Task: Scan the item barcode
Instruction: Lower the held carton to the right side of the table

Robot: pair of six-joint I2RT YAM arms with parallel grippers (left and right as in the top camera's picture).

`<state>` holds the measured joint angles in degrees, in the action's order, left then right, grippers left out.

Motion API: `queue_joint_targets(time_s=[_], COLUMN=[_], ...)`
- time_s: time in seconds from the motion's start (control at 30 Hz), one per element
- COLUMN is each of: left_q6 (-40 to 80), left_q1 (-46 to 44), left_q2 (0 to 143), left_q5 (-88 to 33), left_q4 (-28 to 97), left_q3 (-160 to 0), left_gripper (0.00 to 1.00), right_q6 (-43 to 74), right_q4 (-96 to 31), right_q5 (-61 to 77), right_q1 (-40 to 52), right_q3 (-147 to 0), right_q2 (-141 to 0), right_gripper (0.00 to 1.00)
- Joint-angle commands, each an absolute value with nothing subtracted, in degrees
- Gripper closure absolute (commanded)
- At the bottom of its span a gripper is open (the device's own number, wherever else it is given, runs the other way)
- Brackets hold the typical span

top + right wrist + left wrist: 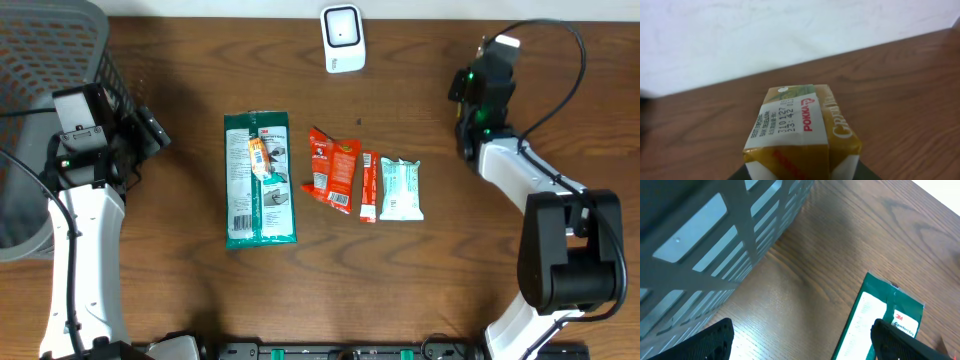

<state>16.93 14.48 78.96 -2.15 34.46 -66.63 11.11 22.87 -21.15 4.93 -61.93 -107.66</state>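
Right gripper [496, 52]: its jaws are being held clamped on a yellow-and-green cardboard Pokka drink carton [801, 134]. The carton's date-stamped end is facing the wrist camera. The carton is being held over the far right part of the brown wooden table [450, 280], to the right of the white box-shaped barcode scanner [343, 38] and apart from it.

Left gripper [802, 345]: its jaws are being held wide apart with nothing between them, beside the grey mesh basket [730, 235] and near the flat green 3M packet [875, 320].

Even, soft light; basket [700, 245] blurred up close, carton [800, 130] print sharp, wall [765, 35] washed out.
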Motion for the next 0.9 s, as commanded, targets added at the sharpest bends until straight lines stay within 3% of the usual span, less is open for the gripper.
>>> queue_joint_targets(time_s=[0.0, 0.23, 0.43, 0.53, 0.7, 0.87], left_q6=[17.3, 17.3, 17.3, 17.3, 17.3, 17.3], left_q1=[15.0, 15.0, 15.0, 15.0, 15.0, 15.0], left_q2=[78.0, 78.0, 78.0, 78.0, 78.0, 78.0], left_q5=[-0.6, -0.6, -0.6, -0.6, -0.6, -0.6], left_q4=[34.4, 34.4, 34.4, 34.4, 34.4, 34.4], left_q3=[-67.4, -67.4, -67.4, -67.4, -67.4, -67.4], left_gripper=[0.12, 0.12, 0.12, 0.12, 0.12, 0.12], right_q6=[11.5, 4.0, 2.8, 0.7, -0.5, -0.5], right_q4=[27.8, 44.0, 43.9, 43.6, 40.7, 35.9], right_q5=[-19.5, -14.7, -14.7, -14.8, -18.2, -23.9], right_q1=[4.8, 5.0, 5.5, 6.1, 7.8, 8.5], right_q3=[-57.0, -45.0, -41.4, -41.1, -41.1, -41.1], right_q2=[-106.8, -106.7, -106.6, -106.3, -103.7, -99.4], right_gripper=[0.99, 0.99, 0.99, 0.92, 0.9, 0.99])
